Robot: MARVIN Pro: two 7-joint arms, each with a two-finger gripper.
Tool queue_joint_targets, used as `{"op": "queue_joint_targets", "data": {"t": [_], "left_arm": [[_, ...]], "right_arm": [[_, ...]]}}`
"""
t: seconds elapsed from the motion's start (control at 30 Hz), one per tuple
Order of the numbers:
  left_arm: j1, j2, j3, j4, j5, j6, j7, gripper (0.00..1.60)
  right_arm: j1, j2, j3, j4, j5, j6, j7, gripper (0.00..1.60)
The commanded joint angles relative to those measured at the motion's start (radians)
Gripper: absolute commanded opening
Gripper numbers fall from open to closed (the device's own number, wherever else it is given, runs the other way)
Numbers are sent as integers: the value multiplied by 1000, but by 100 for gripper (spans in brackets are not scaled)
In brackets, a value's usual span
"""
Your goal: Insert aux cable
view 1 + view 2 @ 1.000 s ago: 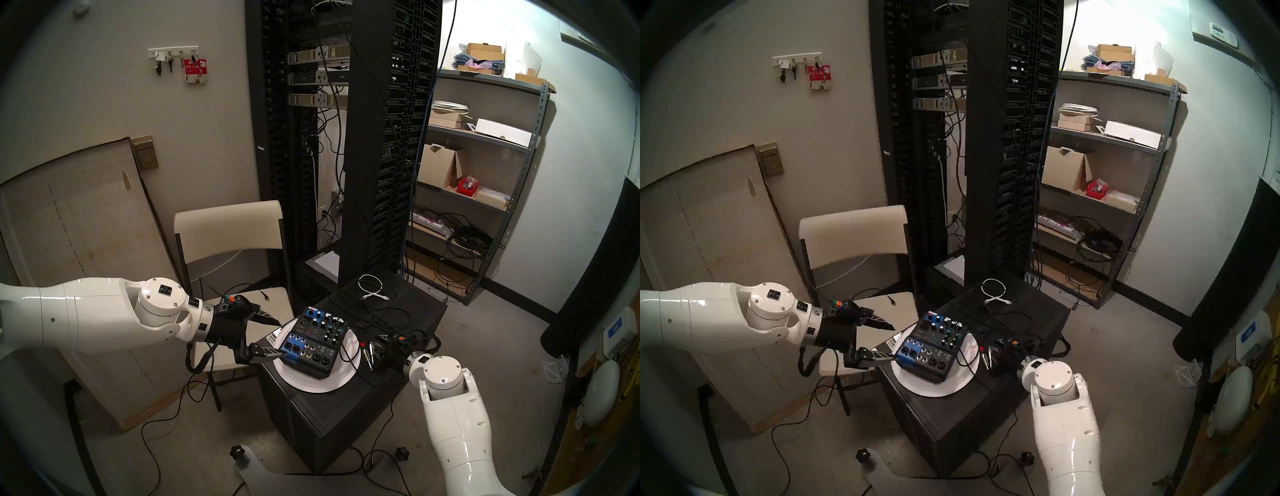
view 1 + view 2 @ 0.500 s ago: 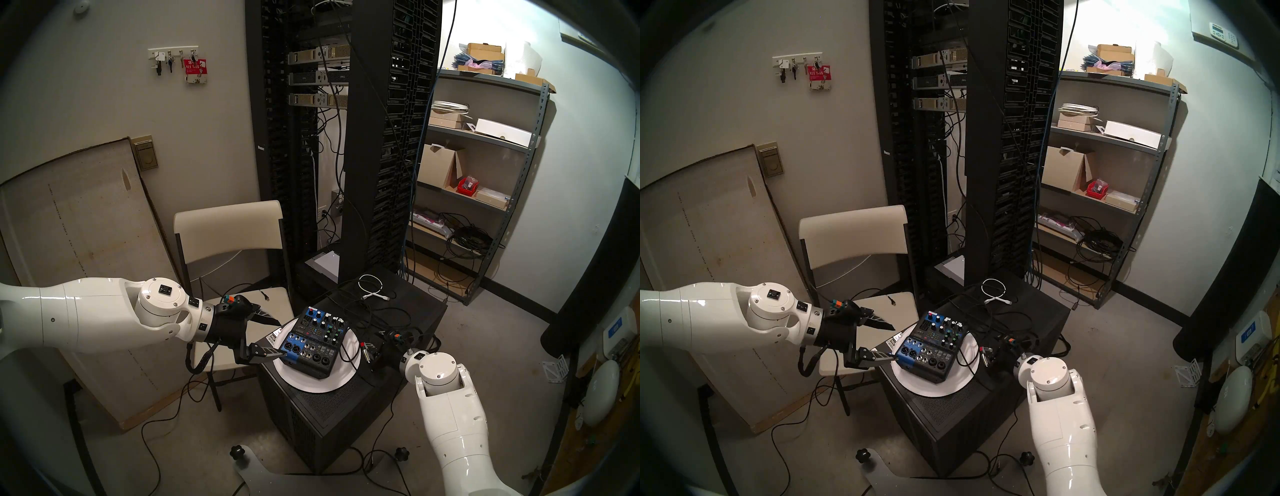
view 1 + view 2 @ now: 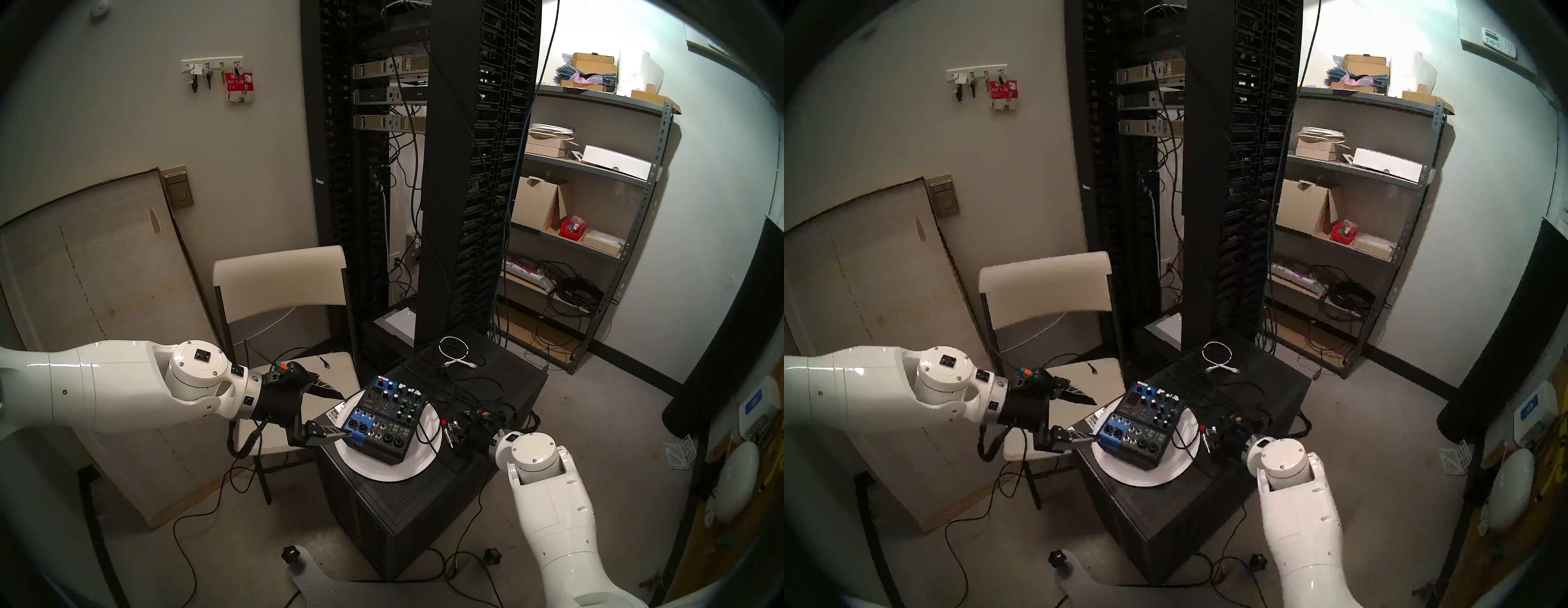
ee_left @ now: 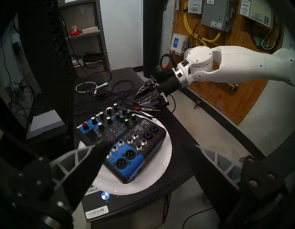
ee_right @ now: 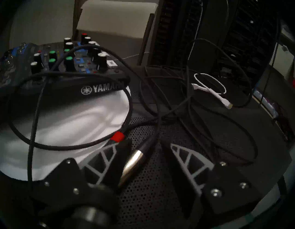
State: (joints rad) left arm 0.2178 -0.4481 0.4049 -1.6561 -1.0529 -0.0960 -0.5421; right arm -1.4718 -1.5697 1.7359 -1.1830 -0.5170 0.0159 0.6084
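We see a black perforated cabinet (image 3: 407, 501) serving as the workbench, with a white round plate (image 3: 382, 467) on top that carries the Yamaha mixer (image 3: 388, 418), its jack sockets (image 4: 130, 141) facing up so a plug can drop in from above. The left gripper (image 3: 344, 415) hangs at the mixer's left edge with its pincer spread wide and holding nothing; we judge it is parked there to steady the mixer when the plug is pushed home. The right gripper (image 5: 148, 144) sits low over the cabinet top, just beside the plate's right rim, with its pincer parted. The aux cable (image 5: 133, 162) lies on the cabinet between those two fingers, its silver barrel close to the left one, and we see no squeeze on it yet. The red-ringed plug (image 5: 117, 136) lies just beside it, outside the fingers, so the approach looks aimed at keeping that one out. The loose black cable loops across the plate and mixer.
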Motion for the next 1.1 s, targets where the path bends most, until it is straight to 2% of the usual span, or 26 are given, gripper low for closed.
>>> {"op": "queue_joint_targets", "data": {"t": [0.0,0.2,0.37,0.43,0.53,0.8,0.9,1.07], "left_arm": [[-13,-1,-11,0,0,-3,0,160],[-13,-1,-11,0,0,-3,0,160],[-13,-1,-11,0,0,-3,0,160],[-13,-1,-11,0,0,-3,0,160],[-13,-1,-11,0,0,-3,0,160],[-13,-1,-11,0,0,-3,0,160],[-13,-2,-11,0,0,-3,0,160],[-13,-2,-11,0,0,-3,0,160]], "right_arm": [[68,4,-6,31,-2,-19,-15,92],[92,5,-8,62,1,-27,-22,90],[92,10,-11,63,0,-27,-20,69],[89,12,-10,60,2,-26,-18,50],[83,17,-9,55,4,-28,-15,0],[57,21,14,0,37,-30,4,0],[27,13,33,-70,62,-32,25,0],[3,5,54,-116,114,-76,74,0]]}}
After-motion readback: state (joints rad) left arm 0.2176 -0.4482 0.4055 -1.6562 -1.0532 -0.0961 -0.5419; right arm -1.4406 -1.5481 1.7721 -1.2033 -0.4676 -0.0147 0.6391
